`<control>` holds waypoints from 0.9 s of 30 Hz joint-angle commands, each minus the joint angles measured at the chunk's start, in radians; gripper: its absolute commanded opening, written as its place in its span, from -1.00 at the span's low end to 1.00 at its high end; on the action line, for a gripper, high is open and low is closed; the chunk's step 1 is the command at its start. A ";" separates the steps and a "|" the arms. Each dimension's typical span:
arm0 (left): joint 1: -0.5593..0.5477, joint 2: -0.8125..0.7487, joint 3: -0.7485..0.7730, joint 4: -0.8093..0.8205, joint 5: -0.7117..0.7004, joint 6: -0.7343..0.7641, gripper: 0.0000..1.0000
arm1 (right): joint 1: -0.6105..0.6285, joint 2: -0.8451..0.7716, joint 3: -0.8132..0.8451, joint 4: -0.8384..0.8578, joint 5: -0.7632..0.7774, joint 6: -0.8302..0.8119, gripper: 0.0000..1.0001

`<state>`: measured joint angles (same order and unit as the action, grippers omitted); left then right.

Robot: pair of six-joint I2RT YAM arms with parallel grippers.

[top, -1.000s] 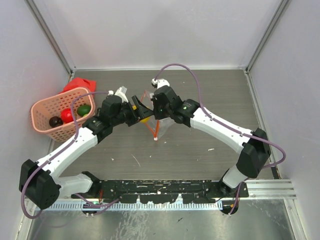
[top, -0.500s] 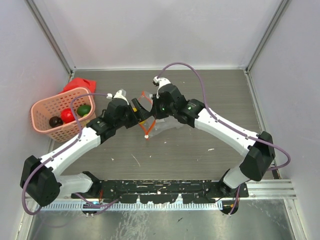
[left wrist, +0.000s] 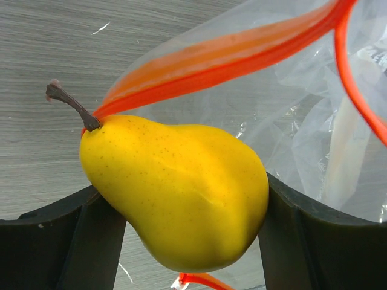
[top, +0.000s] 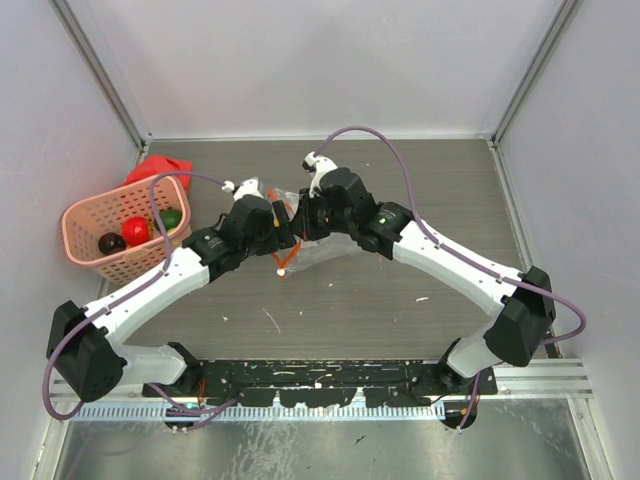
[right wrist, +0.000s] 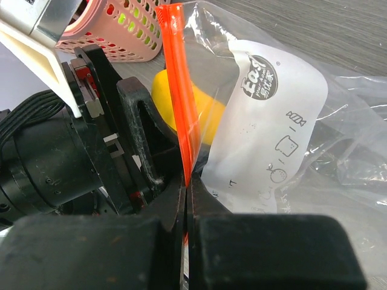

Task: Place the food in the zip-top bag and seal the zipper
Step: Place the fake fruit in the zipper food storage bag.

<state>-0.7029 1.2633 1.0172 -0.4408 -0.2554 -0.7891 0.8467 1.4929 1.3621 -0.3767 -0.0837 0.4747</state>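
Note:
My left gripper is shut on a yellow toy pear with a brown stem, one piece of the food. The pear sits at the open mouth of the clear zip-top bag, with the red-orange zipper arching over it. My right gripper is shut on the zipper and holds that edge up. In the top view the left gripper and the right gripper meet over the bag. The zipper's whitish tip hangs below them.
A pink lattice basket stands at the left with a red piece, a green piece and a dark piece in it. A red object lies behind the basket. Walls close in the table's left, back and right.
The right gripper has drawn the bag's mouth leftwards and the left gripper has pushed in with the pear, so the pear now sits in the mouth. The zipper tip swung left.

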 commanded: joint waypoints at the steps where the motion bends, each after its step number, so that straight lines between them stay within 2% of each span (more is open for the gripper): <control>1: -0.007 -0.049 0.031 0.070 0.030 0.031 -0.08 | 0.005 -0.043 -0.012 0.081 -0.058 0.025 -0.99; 5: -0.010 -0.066 0.018 0.115 0.044 0.033 0.00 | 0.005 -0.043 -0.020 0.106 -0.084 0.039 -0.99; 11: -0.008 -0.093 0.007 0.096 -0.043 -0.017 0.00 | 0.005 -0.073 -0.051 0.122 -0.106 0.060 -0.99; 19: -0.008 -0.069 0.073 -0.096 -0.191 0.046 0.01 | 0.005 -0.114 -0.124 0.166 -0.113 0.095 -0.99; 27: -0.010 -0.086 0.036 -0.038 -0.094 0.038 0.29 | 0.005 -0.097 -0.217 0.297 -0.177 0.167 -0.99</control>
<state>-0.7151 1.2041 1.0336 -0.5480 -0.3614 -0.7425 0.8436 1.4162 1.1656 -0.1864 -0.1944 0.5877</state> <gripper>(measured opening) 0.736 0.039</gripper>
